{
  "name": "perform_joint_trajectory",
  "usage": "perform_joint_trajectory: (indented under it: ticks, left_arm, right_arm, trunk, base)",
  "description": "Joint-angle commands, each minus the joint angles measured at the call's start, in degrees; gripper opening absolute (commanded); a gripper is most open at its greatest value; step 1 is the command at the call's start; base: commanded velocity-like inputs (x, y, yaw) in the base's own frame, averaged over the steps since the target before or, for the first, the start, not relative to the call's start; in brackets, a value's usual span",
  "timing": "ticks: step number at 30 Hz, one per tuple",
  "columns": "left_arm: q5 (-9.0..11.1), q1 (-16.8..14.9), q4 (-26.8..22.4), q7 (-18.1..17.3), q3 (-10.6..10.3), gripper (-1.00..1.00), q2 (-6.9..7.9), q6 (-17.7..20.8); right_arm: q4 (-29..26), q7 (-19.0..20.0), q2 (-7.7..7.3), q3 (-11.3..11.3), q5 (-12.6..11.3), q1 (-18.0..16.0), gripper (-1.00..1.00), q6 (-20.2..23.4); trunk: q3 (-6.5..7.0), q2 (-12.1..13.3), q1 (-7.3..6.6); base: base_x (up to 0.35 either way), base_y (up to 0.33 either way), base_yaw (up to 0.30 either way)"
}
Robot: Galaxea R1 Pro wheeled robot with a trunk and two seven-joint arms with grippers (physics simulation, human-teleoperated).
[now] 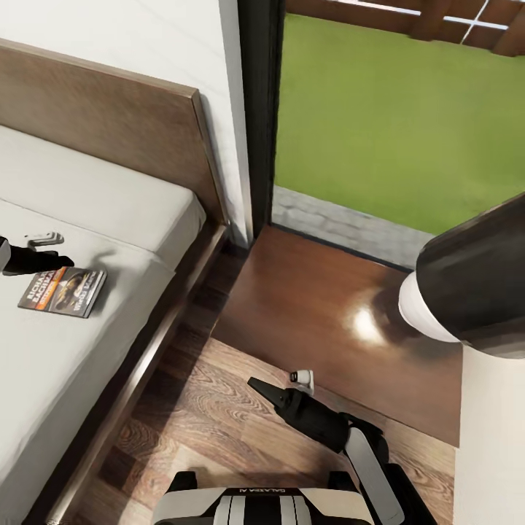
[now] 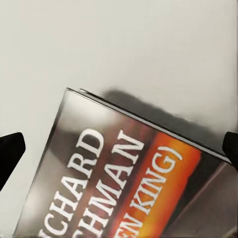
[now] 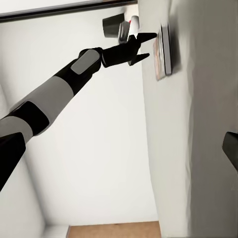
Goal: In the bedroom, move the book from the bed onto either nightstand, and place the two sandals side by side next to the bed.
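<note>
White-walled bedroom here, wood-plank floor [image 1: 211, 408], and a tall black-framed window [image 1: 259, 109] looking out on green lawn [image 1: 379, 109]. From the head view, the big low bed [image 1: 109, 204] with its dark brown wooden frame and plain light-grey mattress fills the left side, and the glossy reddish-brown wooden nightstand [image 1: 321, 306] sits in the corner past the bed's edge, right under the window. The thin dark paperback book with the orange band and white lettering [image 1: 63, 290] lies flat on the mattress. The left gripper [image 1: 62, 261] hangs just over the book's upper edge, with its small white wrist camera showing beside it. The right gripper [image 1: 257, 385] is low over the floor, well apart from the book, tips spread wide.

Left wrist view: the book [image 2: 124, 178] is straight ahead of the jaws, cover up on grey mattress [image 2: 124, 44], and the two black fingertips [image 2: 10, 153] sit wide apart at either side of it, not touching it (so released, nothing held).

Right wrist view: looking across at the left arm [image 3: 54, 104], its gripper [image 3: 144, 47] spread open just short of the book [image 3: 162, 49] on the mattress [image 3: 193, 139]. Both black right fingertips show, one at each side edge, so the right jaws are wide open.
</note>
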Motion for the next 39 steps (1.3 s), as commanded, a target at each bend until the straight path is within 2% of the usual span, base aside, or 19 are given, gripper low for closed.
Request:
perform_joint_trajectory:
  ticks: [1, 15, 39]
  left_arm:
    - [-0.6, 0.0, -0.1, -0.4, 0.4, 1.0, -0.02, 0.2]
    - [-0.7, 0.0, -0.1, -0.4, 0.4, 1.0, -0.02, 0.1]
    - [-0.8, 0.0, -0.1, -0.4, 0.4, 1.0, -0.02, 0.1]
  right_arm:
    - [0.0, 0.0, 0.01, 0.0, -0.3, 0.0, 1.0, 0.4]
    - [-0.1, 0.0, 0.01, 0.0, -0.3, 0.0, 1.0, 0.4]
    - [-0.1, 0.0, 0.01, 0.1, -0.3, 0.0, 1.0, 0.4]
  trunk:
    - [-0.03, 0.0, -0.01]
    - [-0.03, 0.0, -0.01]
    - [-0.03, 0.0, -0.01]
  base:
    - [-0.114, -0.063, 0.0]
    - [-0.094, -0.014, 0.0]
    - [-0.007, 0.0, 0.0]
